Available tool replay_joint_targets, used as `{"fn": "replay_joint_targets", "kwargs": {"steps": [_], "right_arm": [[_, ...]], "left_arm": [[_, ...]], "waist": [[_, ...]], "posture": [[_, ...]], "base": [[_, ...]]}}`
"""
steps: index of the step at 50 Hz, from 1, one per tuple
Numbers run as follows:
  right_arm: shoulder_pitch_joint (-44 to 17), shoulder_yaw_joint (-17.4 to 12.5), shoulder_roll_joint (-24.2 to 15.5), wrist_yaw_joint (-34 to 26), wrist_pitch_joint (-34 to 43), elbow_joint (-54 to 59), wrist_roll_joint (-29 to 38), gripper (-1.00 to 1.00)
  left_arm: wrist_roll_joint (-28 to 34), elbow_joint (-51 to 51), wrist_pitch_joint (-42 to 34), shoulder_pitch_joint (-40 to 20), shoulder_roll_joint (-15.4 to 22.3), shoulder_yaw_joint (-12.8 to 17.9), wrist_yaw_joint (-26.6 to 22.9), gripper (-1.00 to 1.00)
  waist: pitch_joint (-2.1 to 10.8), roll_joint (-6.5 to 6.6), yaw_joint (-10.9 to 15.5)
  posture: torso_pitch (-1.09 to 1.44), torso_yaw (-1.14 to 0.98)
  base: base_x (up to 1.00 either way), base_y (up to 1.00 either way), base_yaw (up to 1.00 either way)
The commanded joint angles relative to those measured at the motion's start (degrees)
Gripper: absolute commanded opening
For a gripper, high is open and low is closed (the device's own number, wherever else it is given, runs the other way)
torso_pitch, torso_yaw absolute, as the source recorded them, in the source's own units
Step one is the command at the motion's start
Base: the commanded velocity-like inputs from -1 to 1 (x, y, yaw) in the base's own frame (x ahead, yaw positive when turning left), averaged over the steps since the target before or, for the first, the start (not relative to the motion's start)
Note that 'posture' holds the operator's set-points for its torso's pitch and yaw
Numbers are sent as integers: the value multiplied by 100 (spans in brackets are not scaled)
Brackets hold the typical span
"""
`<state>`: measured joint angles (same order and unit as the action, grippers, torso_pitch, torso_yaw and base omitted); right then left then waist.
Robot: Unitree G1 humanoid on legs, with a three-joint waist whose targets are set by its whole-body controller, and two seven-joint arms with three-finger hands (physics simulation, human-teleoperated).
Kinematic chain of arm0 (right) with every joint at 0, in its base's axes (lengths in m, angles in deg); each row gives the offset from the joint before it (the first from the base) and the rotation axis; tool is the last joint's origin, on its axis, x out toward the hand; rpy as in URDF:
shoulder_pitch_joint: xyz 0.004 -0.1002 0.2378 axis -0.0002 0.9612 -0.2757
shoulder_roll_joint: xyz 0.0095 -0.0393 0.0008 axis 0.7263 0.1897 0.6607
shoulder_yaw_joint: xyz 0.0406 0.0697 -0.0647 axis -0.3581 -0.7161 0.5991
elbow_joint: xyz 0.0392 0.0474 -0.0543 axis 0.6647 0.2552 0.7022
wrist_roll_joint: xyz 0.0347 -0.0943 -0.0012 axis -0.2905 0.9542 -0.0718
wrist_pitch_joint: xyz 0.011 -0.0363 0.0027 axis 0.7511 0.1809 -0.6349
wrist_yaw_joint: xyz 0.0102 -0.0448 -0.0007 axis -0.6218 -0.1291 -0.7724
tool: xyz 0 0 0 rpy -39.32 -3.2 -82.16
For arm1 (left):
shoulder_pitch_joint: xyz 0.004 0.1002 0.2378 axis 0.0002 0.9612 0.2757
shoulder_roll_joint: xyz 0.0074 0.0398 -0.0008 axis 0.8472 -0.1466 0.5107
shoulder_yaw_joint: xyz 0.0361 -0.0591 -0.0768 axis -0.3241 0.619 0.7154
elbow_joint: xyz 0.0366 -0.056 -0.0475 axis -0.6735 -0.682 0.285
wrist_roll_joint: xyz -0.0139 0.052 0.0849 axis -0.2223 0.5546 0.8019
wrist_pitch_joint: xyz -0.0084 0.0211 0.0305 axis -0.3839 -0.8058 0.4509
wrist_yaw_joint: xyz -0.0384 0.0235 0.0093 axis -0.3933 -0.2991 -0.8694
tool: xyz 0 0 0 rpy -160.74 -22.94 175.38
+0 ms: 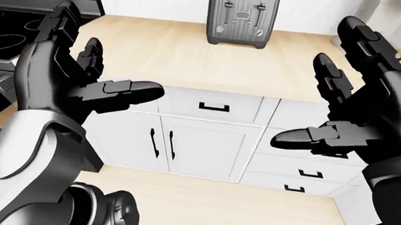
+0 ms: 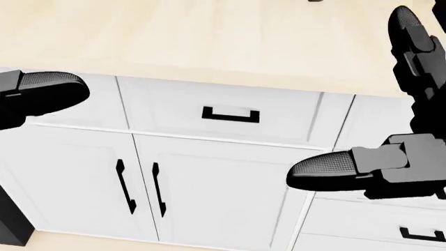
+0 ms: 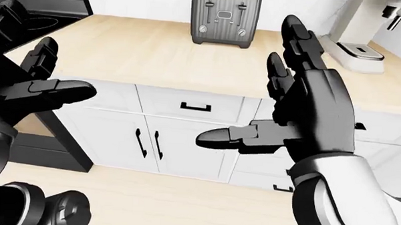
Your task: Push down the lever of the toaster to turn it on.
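The silver toaster (image 1: 244, 19) stands upright on the pale wood counter (image 1: 182, 57), near the top of the eye views, with two slide levers (image 1: 225, 7) high in their slots on its face. Both of my black hands hover well below it, over the counter edge and cabinets, touching nothing. My left hand (image 1: 109, 59) is open, its fingers spread and its thumb pointing right. At the right, my right hand (image 1: 315, 91) is also open, with its thumb (image 2: 328, 170) pointing left. The head view shows the thumbs, some right-hand fingers, the counter and cabinet fronts.
White cabinets with a drawer (image 2: 230, 115) and double doors (image 2: 139, 188) run under the counter. A black stove (image 1: 16, 26) borders the counter on the left. A white coffee machine (image 3: 364, 28) stands to the right of the toaster. Light wood floor (image 1: 204, 203) lies below.
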<state>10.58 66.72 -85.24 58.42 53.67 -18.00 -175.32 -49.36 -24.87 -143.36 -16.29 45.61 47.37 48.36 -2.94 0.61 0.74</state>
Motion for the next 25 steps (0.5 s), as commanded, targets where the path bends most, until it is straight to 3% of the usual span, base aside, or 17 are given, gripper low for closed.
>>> {"fn": "replay_joint_targets", "kwargs": {"steps": [1, 5, 7, 8, 9, 10, 11, 13, 17, 19, 21, 22, 23, 25], "right_arm": [[-131, -177, -97, 96, -154, -2, 58, 100], [-113, -181, -98, 85, -163, -4, 67, 100], [-113, -182, -100, 84, -165, -7, 65, 100], [-118, -181, -105, 99, -169, -11, 50, 100], [-112, -186, -107, 96, -171, -10, 51, 100], [-113, -192, -115, 107, -177, -14, 31, 100], [-116, -194, -120, 108, -182, -11, 28, 100], [-123, -171, -109, 74, -180, 11, 78, 100], [-120, -177, -86, 14, -166, 30, 143, 100], [-117, -181, -80, 6, -161, 30, 153, 100], [-114, -184, -78, 28, -159, 19, 127, 100], [-122, -193, -97, 76, -167, 2, 68, 100], [-120, -193, -102, 87, -172, 0, 53, 100], [-116, -184, -104, 80, -176, -1, 59, 100]], "left_arm": [[-92, 98, 0, -154, 25, -61, -55, 100], [-105, 103, 0, -151, 19, -73, -30, 100], [-108, 105, 0, -151, 23, -66, -37, 100], [-106, 106, 0, -150, 23, -62, -40, 100], [-104, 108, 0, -155, 16, -60, -40, 100], [-105, 113, 0, -152, 11, -67, -31, 100], [-106, 107, 0, -158, 13, -67, -32, 100], [-107, 99, 2, -158, 22, -60, -38, 100], [-95, 100, 0, -167, 6, -81, -27, 100], [-93, 104, 6, -158, 13, -69, -42, 100], [-102, 103, 0, -167, 5, -76, -20, 100], [-99, 94, 1, -167, 16, -62, -36, 100], [-103, 98, 0, -166, 14, -57, -36, 100], [-125, 83, 0, -191, 23, -52, -12, 100]], "waist": [[84, 2, -17], [56, -224, 21], [70, -465, 53], [139, -672, 58], [74, -466, -3], [59, -563, 18], [52, -572, 9], [83, -482, -23], [-8, -278, -47], [3, -95, -77], [133, 266, -101], [111, 74, -36], [81, 164, -58], [107, 102, -10]], "posture": [[0, 0], [0, 0], [0, 0], [0, 0], [0, 0], [0, 0], [0, 0], [0, 0], [0, 0], [0, 0], [0, 0], [0, 0], [0, 0], [0, 0]], "base": [[16, 0, 0], [15, 0, 0], [15, 0, 0], [16, 0, 0], [16, 0, 0], [16, 0, 0], [16, 0, 0], [16, 0, 0], [17, 0, 0], [17, 0, 0], [17, 0, 0], [17, 0, 0], [17, 0, 0], [17, 0, 0]]}}
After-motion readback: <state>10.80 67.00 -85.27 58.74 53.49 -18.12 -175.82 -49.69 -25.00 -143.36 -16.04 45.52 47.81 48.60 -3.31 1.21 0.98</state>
